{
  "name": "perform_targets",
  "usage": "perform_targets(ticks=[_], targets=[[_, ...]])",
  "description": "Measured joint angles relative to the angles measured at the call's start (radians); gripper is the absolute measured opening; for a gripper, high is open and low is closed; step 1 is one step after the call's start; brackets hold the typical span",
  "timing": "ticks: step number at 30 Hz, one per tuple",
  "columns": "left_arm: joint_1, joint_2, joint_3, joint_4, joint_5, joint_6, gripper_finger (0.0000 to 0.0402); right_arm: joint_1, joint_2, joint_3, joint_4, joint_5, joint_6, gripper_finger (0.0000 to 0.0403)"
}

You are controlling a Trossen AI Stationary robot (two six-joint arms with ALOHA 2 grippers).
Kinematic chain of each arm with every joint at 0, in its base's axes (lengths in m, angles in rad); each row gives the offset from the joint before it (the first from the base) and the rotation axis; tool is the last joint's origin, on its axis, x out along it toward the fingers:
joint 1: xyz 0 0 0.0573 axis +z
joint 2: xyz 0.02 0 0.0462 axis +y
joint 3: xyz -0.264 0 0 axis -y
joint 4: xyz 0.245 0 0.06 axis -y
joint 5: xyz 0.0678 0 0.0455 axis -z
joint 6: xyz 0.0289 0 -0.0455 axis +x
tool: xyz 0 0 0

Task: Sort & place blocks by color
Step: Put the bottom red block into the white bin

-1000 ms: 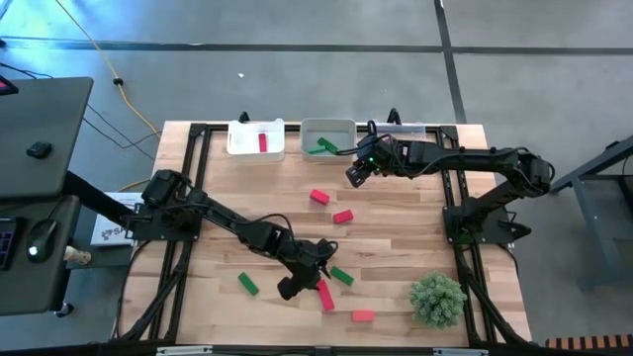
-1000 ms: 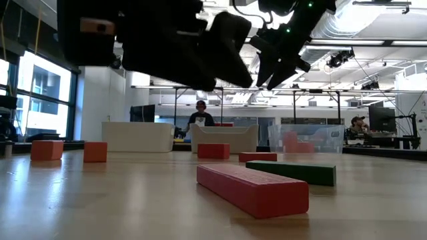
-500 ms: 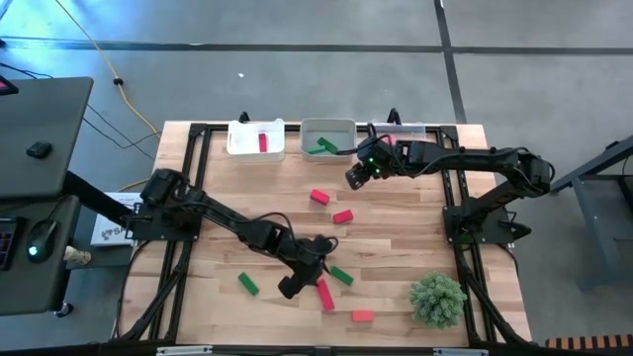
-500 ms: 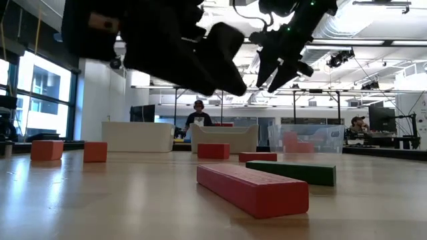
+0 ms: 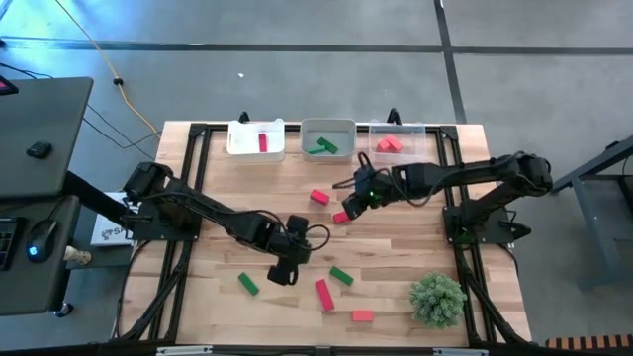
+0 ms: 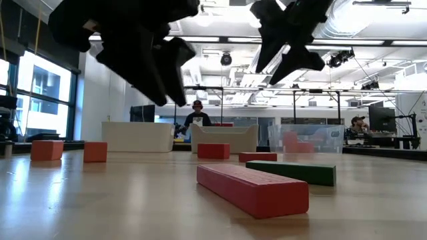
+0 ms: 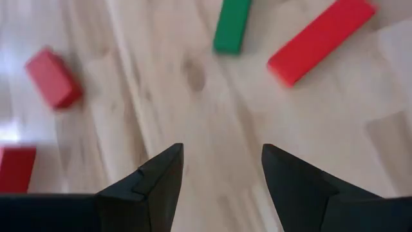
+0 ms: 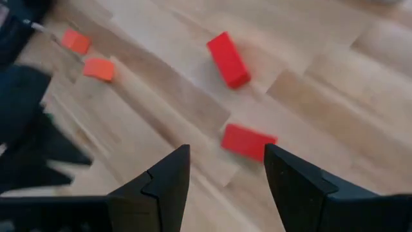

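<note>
Hovering with fingers apart and empty, the left gripper hangs over bare wood, near a green block and a long red block. The right gripper, likewise spread and empty, hangs just beside two red blocks at mid-table.

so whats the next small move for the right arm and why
Probably carry the right gripper on past the red block lying just ahead of its open fingers, toward the front of the table, still open. In the high view it hovers right by that block mid-table, nothing is held, and a bin at the far edge already holds a red one.
</note>
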Motion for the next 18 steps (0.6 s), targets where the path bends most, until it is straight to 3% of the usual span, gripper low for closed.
perform_targets(ticks=[8,18], targets=[[-0.004,-0.003,0.000,-0.168,-0.022,-0.137,0.0200,0.133,0.000,0.000,0.004,0.008,0.153,0.0188],[-0.060,-0.002,0.000,-0.258,-0.022,-0.246,0.0200,0.299,0.003,0.000,0.107,0.071,0.315,0.0188]])
